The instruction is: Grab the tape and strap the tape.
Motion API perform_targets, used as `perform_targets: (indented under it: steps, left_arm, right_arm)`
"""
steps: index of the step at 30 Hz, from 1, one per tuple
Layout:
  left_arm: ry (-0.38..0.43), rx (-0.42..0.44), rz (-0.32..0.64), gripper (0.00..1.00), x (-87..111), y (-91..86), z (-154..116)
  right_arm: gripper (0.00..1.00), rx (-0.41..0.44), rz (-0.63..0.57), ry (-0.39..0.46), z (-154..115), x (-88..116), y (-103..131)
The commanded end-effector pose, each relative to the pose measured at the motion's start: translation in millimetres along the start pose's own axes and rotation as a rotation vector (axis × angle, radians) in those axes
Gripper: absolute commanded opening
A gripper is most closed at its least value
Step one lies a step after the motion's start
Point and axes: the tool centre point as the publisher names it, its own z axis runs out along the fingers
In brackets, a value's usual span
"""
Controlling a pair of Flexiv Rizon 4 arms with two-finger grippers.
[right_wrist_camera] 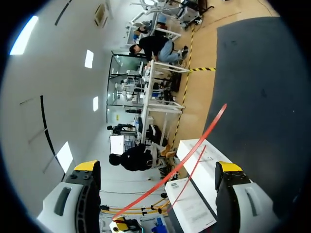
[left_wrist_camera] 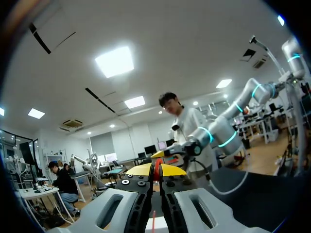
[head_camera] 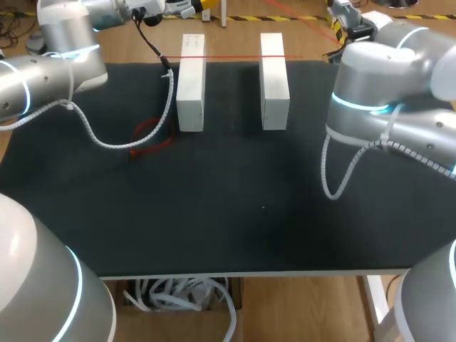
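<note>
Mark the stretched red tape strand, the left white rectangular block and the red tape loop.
stretched red tape strand (head_camera: 235, 57), head view, span between the blocks.
left white rectangular block (head_camera: 191, 82), head view, top face.
red tape loop (head_camera: 153, 145), head view, near arc.

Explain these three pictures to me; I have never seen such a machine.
This is a robot with two arms. The head view looks down from above and behind: the left arm enters from the left, the right arm from the right. The other two views come from cameras on each wrist, looking along the fingers. On the black mat stand two white blocks with a thin red tape stretched across them; a red loop lies beside the left one. The left pincer is shut on the tape. The right pincer is open, with the tape running between its fingers.
</note>
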Motion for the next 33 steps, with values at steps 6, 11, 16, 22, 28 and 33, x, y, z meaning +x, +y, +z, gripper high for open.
perform_targets:
  steps: [6,11,16,22,28,33]
  left_arm:
    - [0.001,0.004,0.002,0.0,-0.5,1.6,0]
    - [0.001,0.004,0.002,0.0,-0.5,1.6,0]
    - [0.001,0.004,0.002,0.0,-0.5,1.6,0]
    - [0.001,0.004,0.002,0.0,-0.5,1.6,0]
    - [0.001,0.004,0.002,0.0,-0.5,1.6,0]
    - [0.001,0.004,0.002,0.0,-0.5,1.6,0]
  right_arm:
    - [0.49,-0.067,-0.002,0.058,7,-8,-1]
    - [0.47,-0.079,0.004,0.057,9,-8,1]
    - [0.5,-0.079,0.001,0.064,9,-6,2]
    - [0.45,-0.095,0.009,0.046,10,-10,8]
    - [0.42,-0.108,0.017,0.044,10,-11,13]
    - [0.39,-0.115,0.019,0.041,10,-11,14]
